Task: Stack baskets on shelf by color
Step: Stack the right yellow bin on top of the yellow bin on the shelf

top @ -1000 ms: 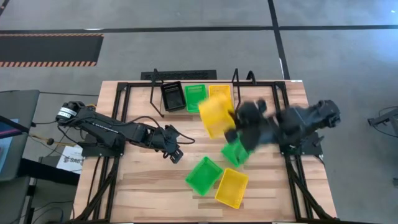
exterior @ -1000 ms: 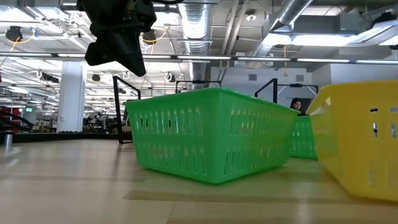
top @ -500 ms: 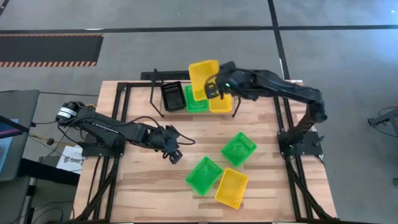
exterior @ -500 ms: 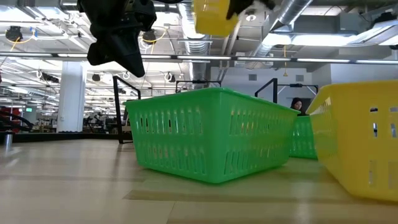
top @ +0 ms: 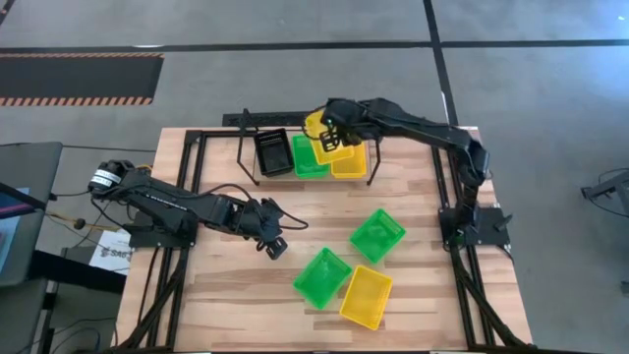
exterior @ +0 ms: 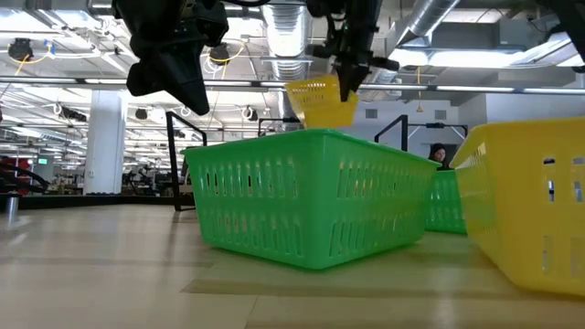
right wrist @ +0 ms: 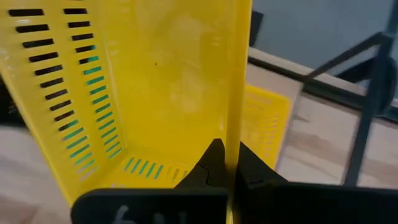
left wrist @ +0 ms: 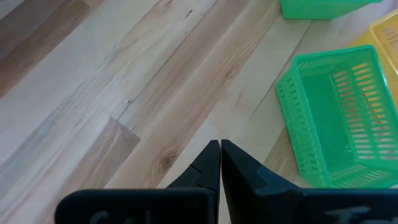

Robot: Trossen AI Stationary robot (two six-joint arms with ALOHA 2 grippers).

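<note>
My right gripper is shut on a yellow basket, which it holds in the air over the shelf at the table's far edge. On the shelf sit a black basket, a green basket and another yellow basket. The held basket hangs above the green and yellow ones. My left gripper is shut with nothing in it, above bare wood left of centre. My right gripper pinches one side wall of the yellow basket at its rim, one finger inside the basket and one outside. The fingers slant down from above. The basket hangs tilted below them, its open side facing mostly up, clear of the shelf and its baskets.
Three more baskets lie on the table's near right part: two green and one yellow. The black frame uprights stand at the shelf's ends. Bare wood lies around my left gripper.
My right gripper has carried the yellow basket from over the middle of the table toward the far edge, first up, then down over the shelf. The basket has turned as it went and now hangs lower. My left gripper has kept still.
</note>
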